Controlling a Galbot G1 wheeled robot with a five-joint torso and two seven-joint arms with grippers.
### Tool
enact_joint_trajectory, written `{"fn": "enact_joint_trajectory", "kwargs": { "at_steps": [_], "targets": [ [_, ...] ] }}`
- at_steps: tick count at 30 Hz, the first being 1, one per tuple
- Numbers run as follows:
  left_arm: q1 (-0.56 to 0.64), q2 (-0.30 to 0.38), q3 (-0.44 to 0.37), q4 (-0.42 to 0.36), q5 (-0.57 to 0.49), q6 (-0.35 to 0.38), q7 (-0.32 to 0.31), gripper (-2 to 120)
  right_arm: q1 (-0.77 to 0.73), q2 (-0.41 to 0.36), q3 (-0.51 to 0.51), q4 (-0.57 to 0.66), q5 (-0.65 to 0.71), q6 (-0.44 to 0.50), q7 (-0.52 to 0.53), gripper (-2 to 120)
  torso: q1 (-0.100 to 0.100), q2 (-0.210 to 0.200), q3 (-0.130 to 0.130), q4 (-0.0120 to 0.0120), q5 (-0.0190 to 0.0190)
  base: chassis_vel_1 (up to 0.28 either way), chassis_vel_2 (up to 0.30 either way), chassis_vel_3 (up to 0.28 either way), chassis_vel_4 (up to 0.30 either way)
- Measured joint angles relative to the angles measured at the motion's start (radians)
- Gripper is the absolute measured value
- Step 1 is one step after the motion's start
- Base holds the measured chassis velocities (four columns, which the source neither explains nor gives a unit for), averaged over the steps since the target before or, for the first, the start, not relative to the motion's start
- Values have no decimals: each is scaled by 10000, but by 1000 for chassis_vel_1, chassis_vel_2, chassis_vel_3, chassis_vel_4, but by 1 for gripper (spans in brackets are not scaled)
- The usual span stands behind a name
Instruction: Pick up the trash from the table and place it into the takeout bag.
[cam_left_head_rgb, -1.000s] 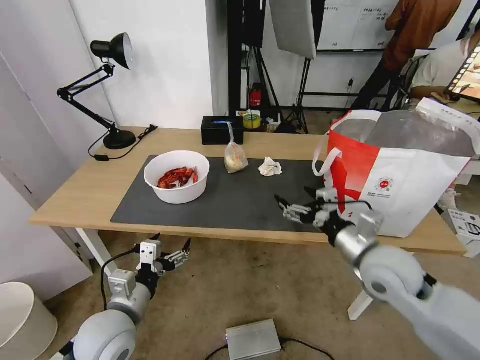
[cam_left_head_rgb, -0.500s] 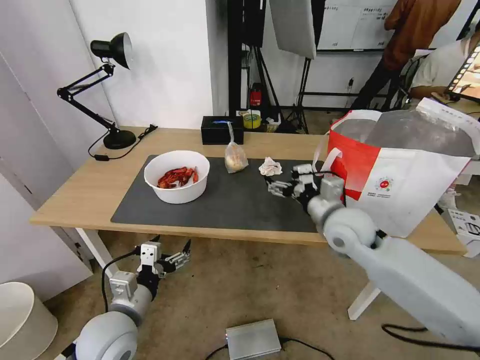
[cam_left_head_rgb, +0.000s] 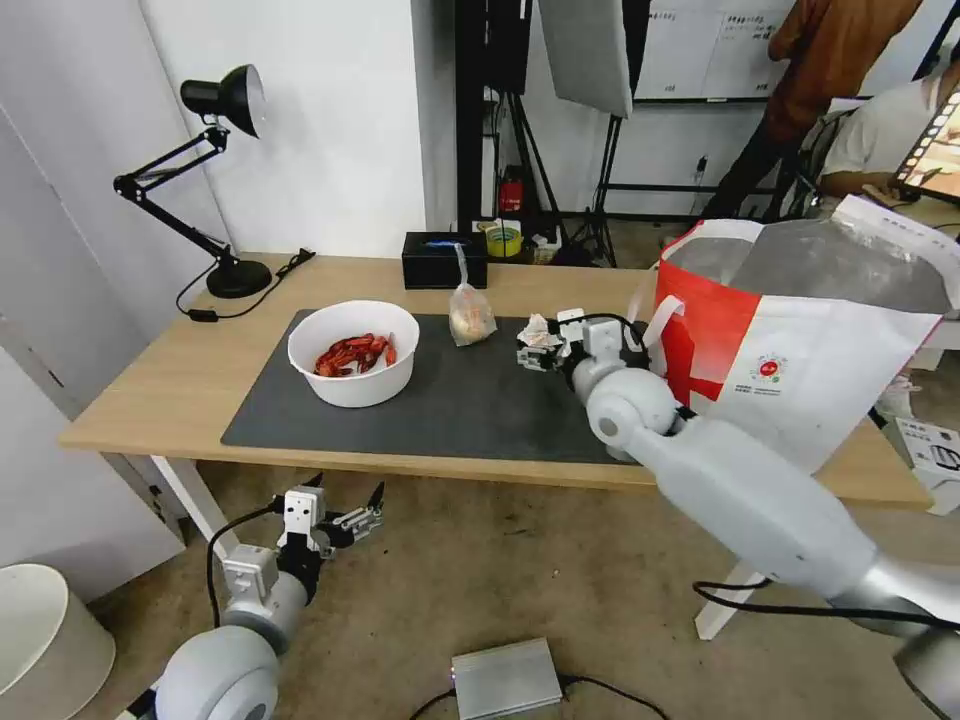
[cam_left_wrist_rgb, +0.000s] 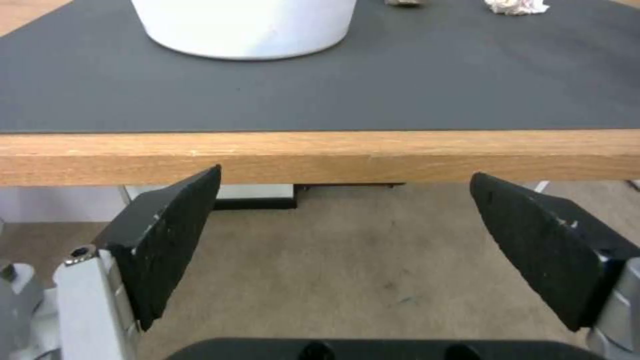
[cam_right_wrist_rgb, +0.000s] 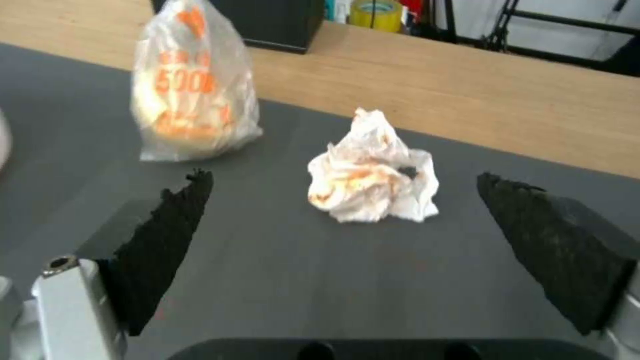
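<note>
Right hand (cam_left_head_rgb: 533, 352) spread wide, low over grey mat (cam_left_head_rgb: 470, 395), fingers short of crumpled tissue (cam_right_wrist_rgb: 372, 185), not touching. Knotted bag (cam_right_wrist_rgb: 190, 107) near tissue, bowl of shells (cam_left_head_rgb: 353, 352) farther along bench (cam_left_head_rgb: 170, 385). Takeout bag (cam_left_head_rgb: 810, 370) at bench end. Left hand (cam_left_wrist_rgb: 347, 247) wide, empty, below bench edge.

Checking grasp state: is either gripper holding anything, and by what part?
Nothing held. Right gripper is open, its fingers still short of the crumpled tissue, not touching it. Left gripper is open below the table edge.
</note>
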Motion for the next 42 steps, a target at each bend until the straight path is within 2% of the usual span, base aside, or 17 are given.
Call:
{"fn": "enact_joint_trajectory", "kwargs": {
  "at_steps": [7,20,30,42],
  "targets": [
    [18,-52,60,-43,39,-7,-3,100,626,864,-316,-1261,70,-95,324,100,0,1,0,2,-1,0,0,0,0],
    [143,-48,-35,-90,41,-32,-6,100,1318,1856,-338,-3515,-251,-156,706,100,-1,0,0,0,0,0,0,0,0],
    [154,-83,-12,-114,51,-47,-6,100,1755,2585,-302,-4736,-490,-157,578,100,-1,0,0,0,0,0,0,0,0],
    [155,-111,34,-125,63,-66,-5,100,1794,3007,-183,-5752,-814,-416,306,100,-1,0,0,0,1,0,0,0,0]
  ]
}}
